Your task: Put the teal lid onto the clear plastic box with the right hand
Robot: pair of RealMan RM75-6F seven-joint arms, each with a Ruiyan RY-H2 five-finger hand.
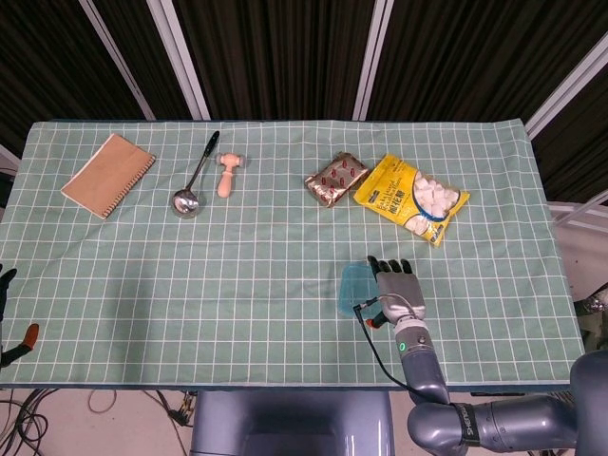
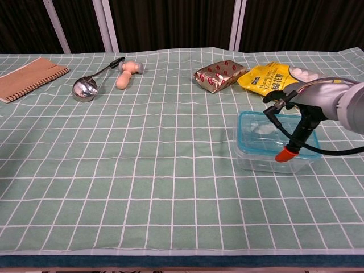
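— Fingers (image 1: 391,267) of the right hand (image 1: 397,290): what are they doing?
— They reach over the far edge of the lid (image 2: 254,125); the thumb, tipped in orange, hangs over the near edge. Whether they actually grip it, I cannot tell.
— And the lid?
— It sits on the box (image 2: 256,160), at the table's (image 2: 142,170) right near side.
— The left hand (image 1: 6,294)?
— Barely visible at the head view's left edge; it is open.
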